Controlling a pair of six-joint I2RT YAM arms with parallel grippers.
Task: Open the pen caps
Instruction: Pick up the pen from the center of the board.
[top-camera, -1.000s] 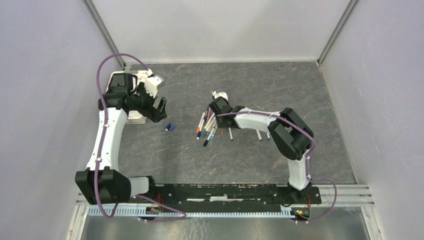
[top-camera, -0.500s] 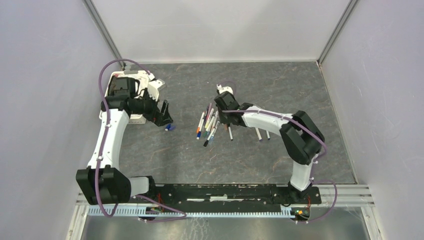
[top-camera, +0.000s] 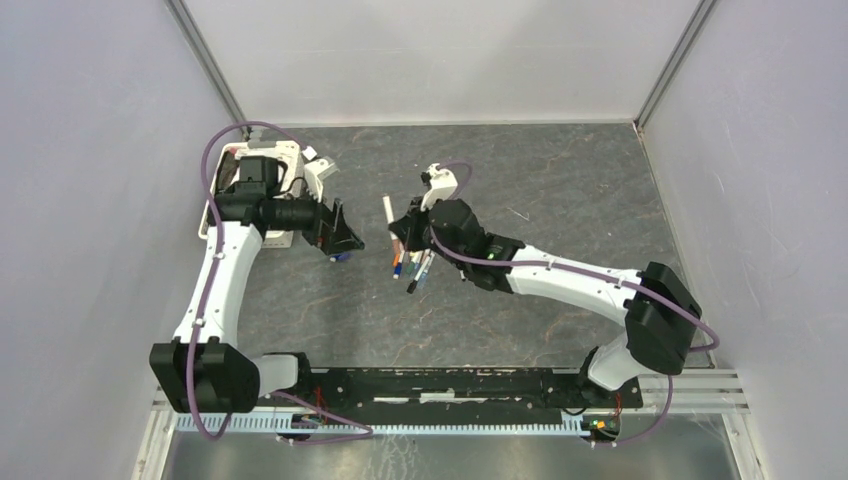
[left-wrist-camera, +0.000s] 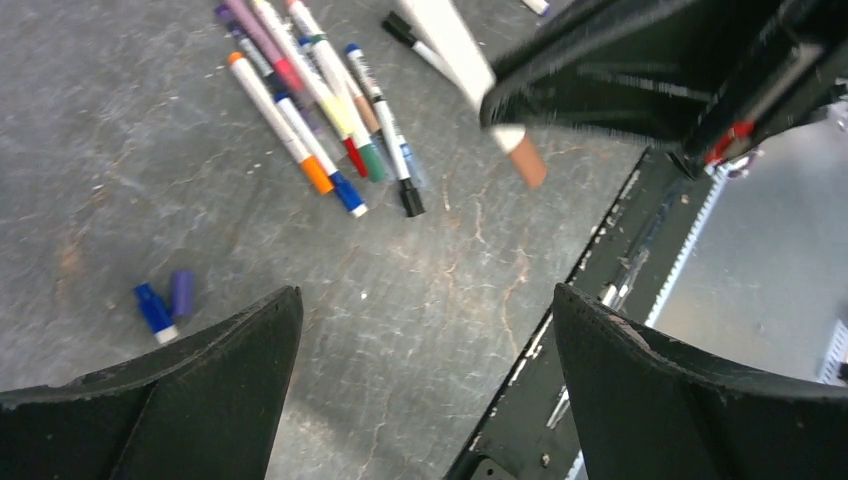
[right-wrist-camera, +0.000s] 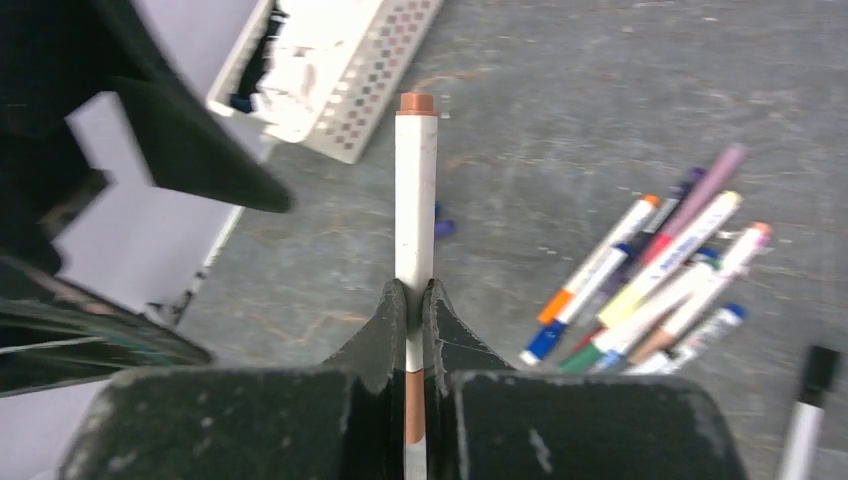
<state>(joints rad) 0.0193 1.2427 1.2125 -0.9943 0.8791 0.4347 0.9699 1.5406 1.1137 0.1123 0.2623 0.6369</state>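
My right gripper (top-camera: 404, 226) is shut on a white pen (top-camera: 388, 212) with brown ends and holds it above the table. In the right wrist view the barrel (right-wrist-camera: 415, 200) sticks out past the shut gripper (right-wrist-camera: 415, 292). My left gripper (top-camera: 343, 233) is open and empty, just left of that pen. In the left wrist view the held pen's brown cap (left-wrist-camera: 527, 164) hangs ahead of my open gripper (left-wrist-camera: 425, 295). A pile of capped pens (top-camera: 414, 262) lies under the right wrist. A loose blue cap (left-wrist-camera: 153, 309) and a purple cap (left-wrist-camera: 182, 292) lie on the table.
A white tray (top-camera: 292, 150) stands at the back left, mostly behind the left arm; it also shows in the right wrist view (right-wrist-camera: 370, 75). A separate black-tipped pen (right-wrist-camera: 812, 385) lies right of the pile. Grey walls close in the table on three sides.
My right gripper has lifted a white pen off the pile and swung it left. My left gripper has moved right toward it, over the loose caps.
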